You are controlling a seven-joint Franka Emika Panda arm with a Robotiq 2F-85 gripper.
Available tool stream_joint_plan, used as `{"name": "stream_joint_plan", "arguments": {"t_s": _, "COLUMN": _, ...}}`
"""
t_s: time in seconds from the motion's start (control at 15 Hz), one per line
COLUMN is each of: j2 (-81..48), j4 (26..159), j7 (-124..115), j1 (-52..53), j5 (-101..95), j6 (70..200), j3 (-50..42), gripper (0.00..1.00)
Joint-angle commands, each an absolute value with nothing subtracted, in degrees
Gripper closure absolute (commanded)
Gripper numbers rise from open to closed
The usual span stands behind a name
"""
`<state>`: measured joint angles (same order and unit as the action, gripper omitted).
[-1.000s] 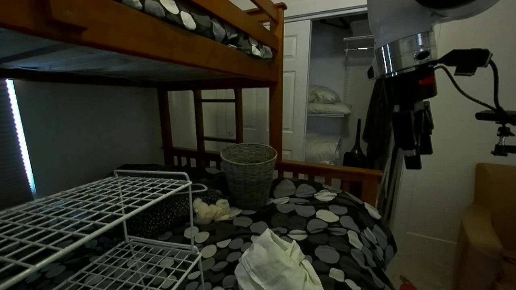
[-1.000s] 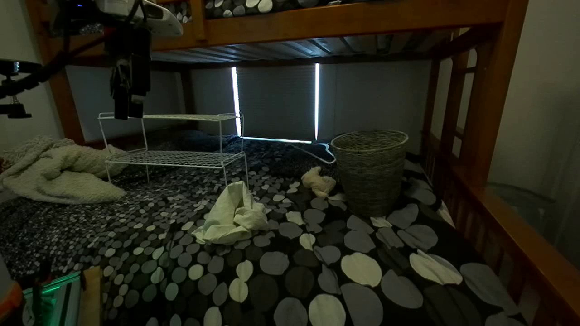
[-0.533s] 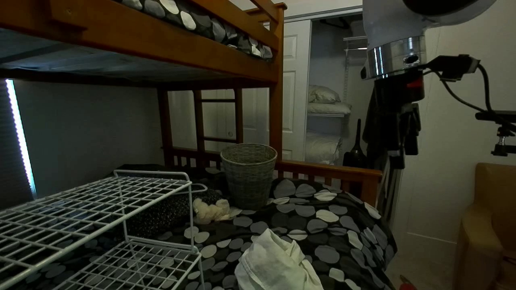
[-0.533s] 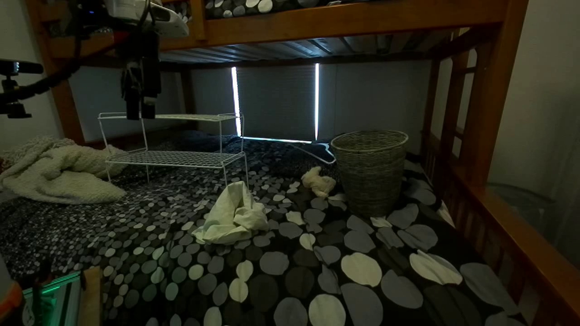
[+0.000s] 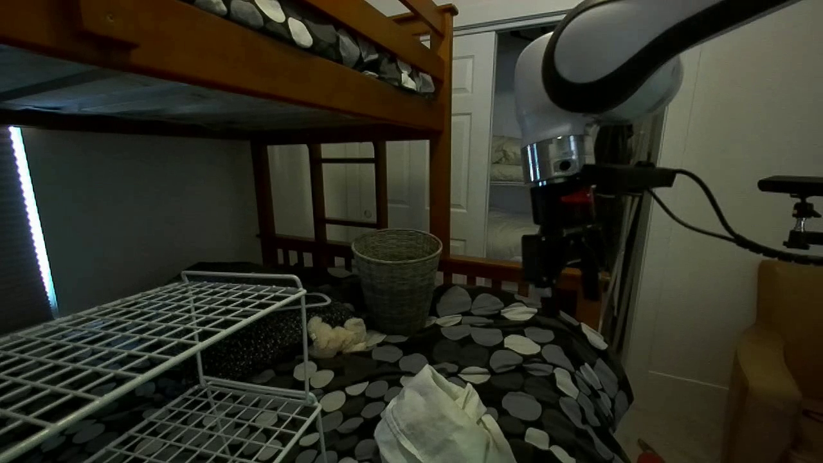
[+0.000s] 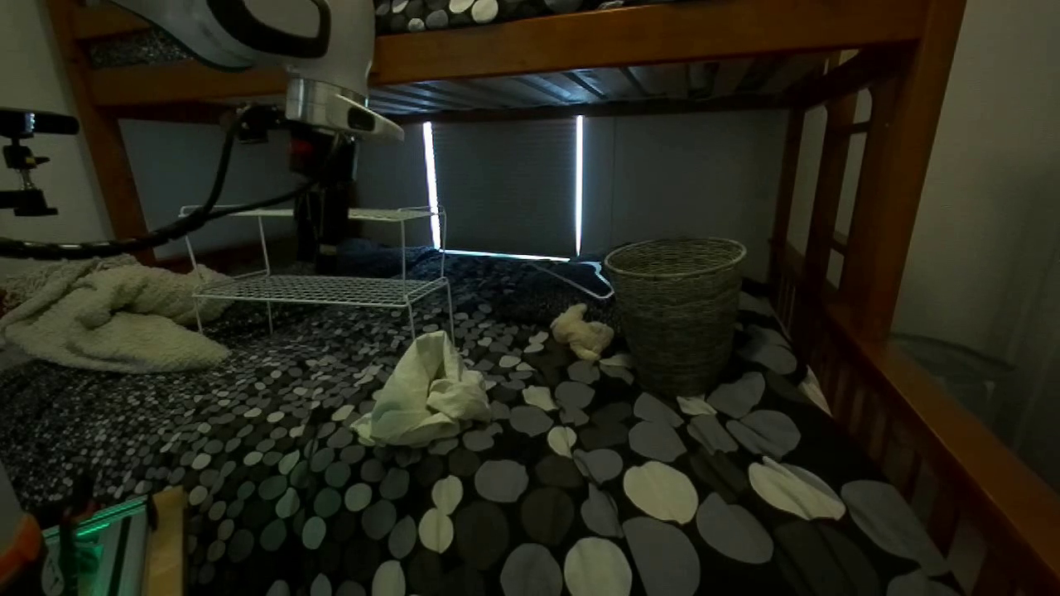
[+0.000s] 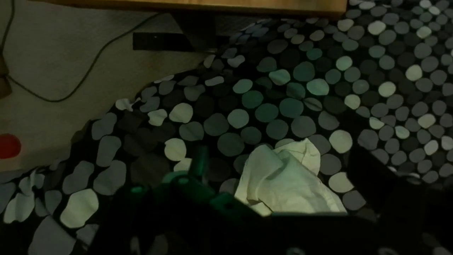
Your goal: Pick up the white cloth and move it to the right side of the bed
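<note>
The white cloth lies crumpled with a raised peak on the dotted bedspread of the lower bunk (image 6: 546, 505). It shows in both exterior views (image 5: 443, 418) (image 6: 426, 397) and in the wrist view (image 7: 290, 180), where the gripper's body hides its near part. My gripper (image 5: 569, 292) points down in the air above the bed, apart from the cloth. In an exterior view the gripper (image 6: 319, 257) stands up and left of the cloth, in front of the wire rack. In the wrist view the gripper (image 7: 279, 154) has its dark fingers wide apart, with the cloth visible between them and nothing held.
A white wire rack (image 6: 331, 290) stands behind the cloth. A wicker basket (image 6: 675, 323) and a small cream bundle (image 6: 582, 331) sit further along. A fluffy blanket (image 6: 116, 314) lies at left. The upper bunk's wooden rail (image 6: 646, 41) hangs above; a footboard (image 5: 527, 267) closes the end.
The arm has swung inward over the bed and come lower, leftward in one exterior picture and rightward in another. The gripper has turned. The cloth has not moved.
</note>
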<state>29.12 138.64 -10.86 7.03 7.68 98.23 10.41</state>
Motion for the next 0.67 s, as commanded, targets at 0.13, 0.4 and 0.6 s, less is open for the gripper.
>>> {"name": "stream_joint_plan", "arguments": {"t_s": 0.13, "j2": 19.3, "j4": 140.7, "j7": -13.2, "j1": 6.0, "j5": 14.3, "j6": 115.5, "j3": 8.8, "gripper": 0.00}}
{"name": "stream_joint_plan", "arguments": {"t_s": 0.4, "j2": 12.4, "j4": 141.4, "j7": -11.7, "j1": 6.1, "j5": 18.7, "j6": 123.3, "j3": 6.9, "gripper": 0.00}}
{"name": "stream_joint_plan", "arguments": {"t_s": 0.6, "j2": 7.0, "j4": 141.7, "j7": -10.8, "j1": 5.7, "j5": 20.4, "j6": 129.4, "j3": 5.9, "gripper": 0.00}}
